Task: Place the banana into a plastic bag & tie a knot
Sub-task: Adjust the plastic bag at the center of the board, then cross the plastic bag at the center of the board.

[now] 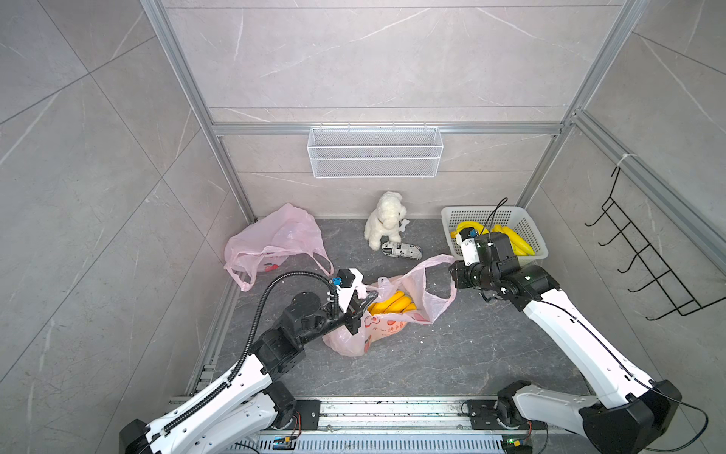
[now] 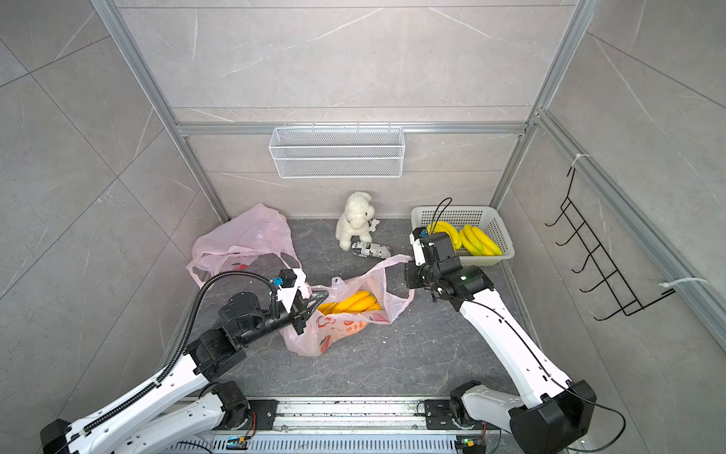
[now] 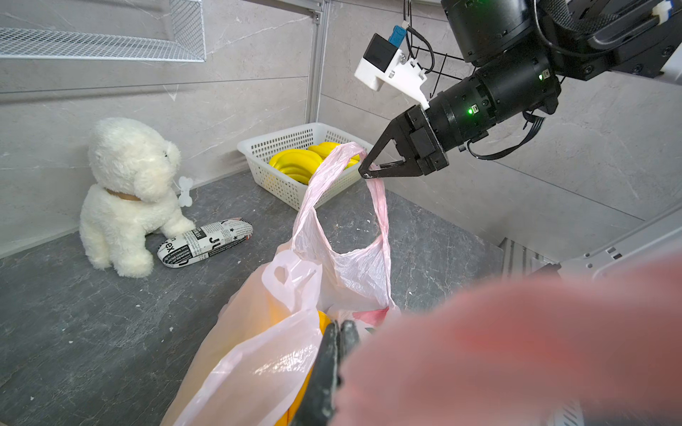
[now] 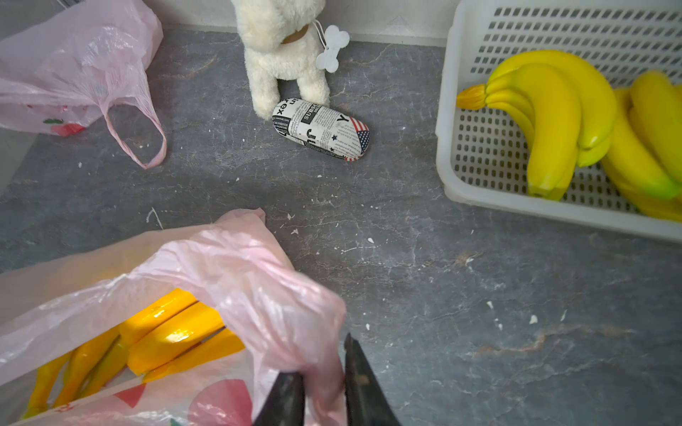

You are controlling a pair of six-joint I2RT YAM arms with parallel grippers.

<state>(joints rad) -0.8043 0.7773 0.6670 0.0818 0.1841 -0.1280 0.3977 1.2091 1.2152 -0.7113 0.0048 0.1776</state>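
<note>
1. The banana bunch lay inside the pink plastic bag in the middle of the dark table. Its yellow showed through the open mouth, so the loading looked done and the knot not yet begun.
2. The left gripper was clamped tight on the near side of the bag's mouth. I took this for an anchor, so the bag would not slide while the other side was pulled.
3. The right gripper had its jaws pinched on the far handle, which was raised clear of the table on the side toward the white basket. The loop stood taut, which to my eye readied the two handles to be crossed.
4. The mouth gaped between the two grips. Film that thin would likely slip or tear under a hard tug.
5. Spare bananas sat in the basket and a second pink bag lay slumped in the far corner. A plush dog and a newsprint case stood at the back, all well apart from the work.
</note>
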